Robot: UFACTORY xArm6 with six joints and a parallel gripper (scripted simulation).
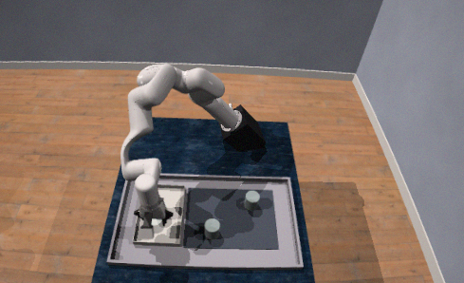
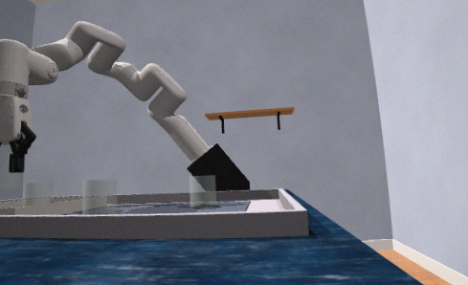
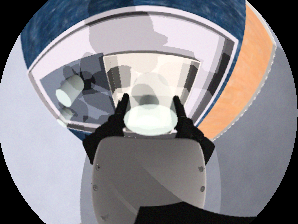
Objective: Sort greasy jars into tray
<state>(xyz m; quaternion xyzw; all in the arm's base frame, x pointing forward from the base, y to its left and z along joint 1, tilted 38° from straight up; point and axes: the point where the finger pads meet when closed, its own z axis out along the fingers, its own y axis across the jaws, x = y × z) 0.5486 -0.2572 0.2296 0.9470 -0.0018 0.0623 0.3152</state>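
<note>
My gripper (image 1: 156,220) (image 2: 3,164) (image 3: 150,101) is shut on a pale green glass jar (image 2: 3,181) (image 3: 150,122), held above the cream tray (image 1: 158,244) (image 3: 187,75). In the exterior view the held jar's bottom is higher than the tray. Another jar (image 2: 38,192) stands lower, apparently in the tray; the arm hides it in the top view. Two jars stand on the dark mat (image 1: 261,237) (image 3: 50,80): one jar (image 1: 212,228) (image 2: 100,195) (image 3: 70,91) near the front left, one jar (image 1: 251,200) (image 2: 202,190) at the back right. Grease cannot be seen.
A raised pale rim (image 1: 295,223) (image 2: 148,226) surrounds the steel table top (image 1: 237,256), around tray and mat. The tray's right wall stands beside the mat's left edge. The arm's black base (image 1: 243,133) (image 2: 220,169) is behind the far rim. A shelf (image 2: 249,114) is on the wall.
</note>
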